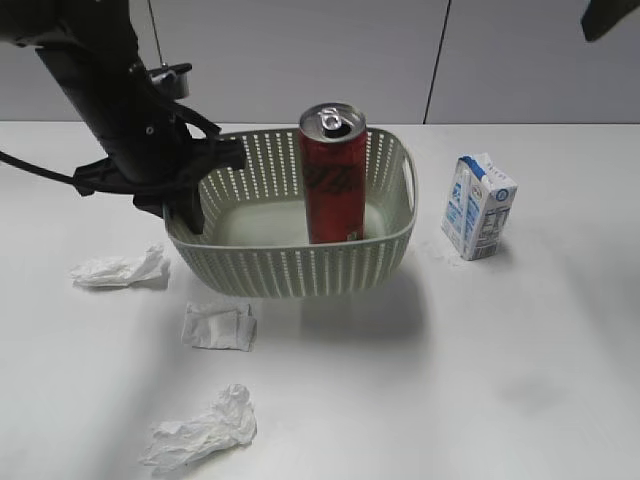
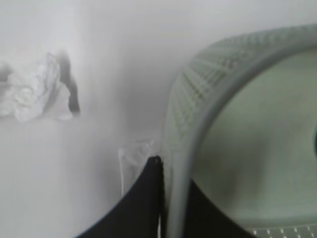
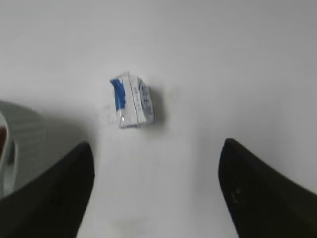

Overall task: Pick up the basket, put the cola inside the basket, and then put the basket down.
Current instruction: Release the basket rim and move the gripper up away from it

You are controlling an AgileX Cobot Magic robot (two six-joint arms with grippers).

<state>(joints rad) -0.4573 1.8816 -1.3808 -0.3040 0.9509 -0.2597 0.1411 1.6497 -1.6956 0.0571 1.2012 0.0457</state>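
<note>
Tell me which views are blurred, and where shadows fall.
Exterior view: sharp; the basket throws a soft shadow on the table toward the camera. Left wrist view: the basket rim and the crumpled tissue are out of focus. Right wrist view: the carton is slightly soft, the dark fingers blurred.

Left gripper (image 1: 190, 205) fingertips: visible in the exterior view at the basket's left rim.
Basket in left wrist view: blurred, cut off by the right and bottom edges.
Cola (image 1: 333, 175) base: screened by the basket's front wall.
Right gripper (image 3: 156, 191): only two dark fingers show, cut off at the bottom edge.
Carton (image 1: 479, 206) print: too small to read.
Right arm in exterior view: only a dark corner at the top edge.
</note>
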